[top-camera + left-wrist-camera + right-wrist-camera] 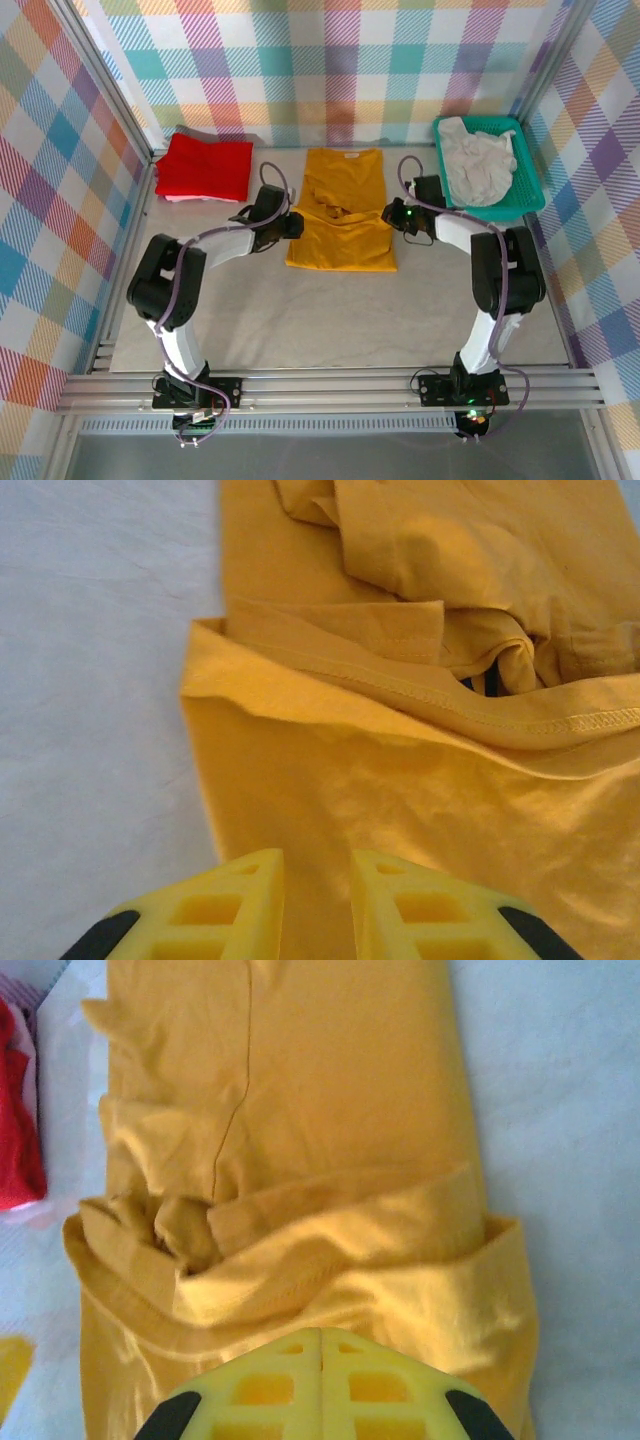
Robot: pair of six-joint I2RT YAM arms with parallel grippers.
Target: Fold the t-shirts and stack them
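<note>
Yellow tee (342, 210) lies on the counter (330, 320), its fold bunched midway. Left fingers (245, 880), slightly apart at its left edge, hold nothing I can see; right fingers (290, 1370) are pressed together at the right edge — grip unclear. One-sided pulling could skew the fold — or undo it.

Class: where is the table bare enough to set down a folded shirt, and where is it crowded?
Bare: the near middle of the table, bordered by the yellow t-shirt, the left arm and the right arm. Crowded: the far side: red t-shirt, yellow t-shirt, basket in a row.
</note>
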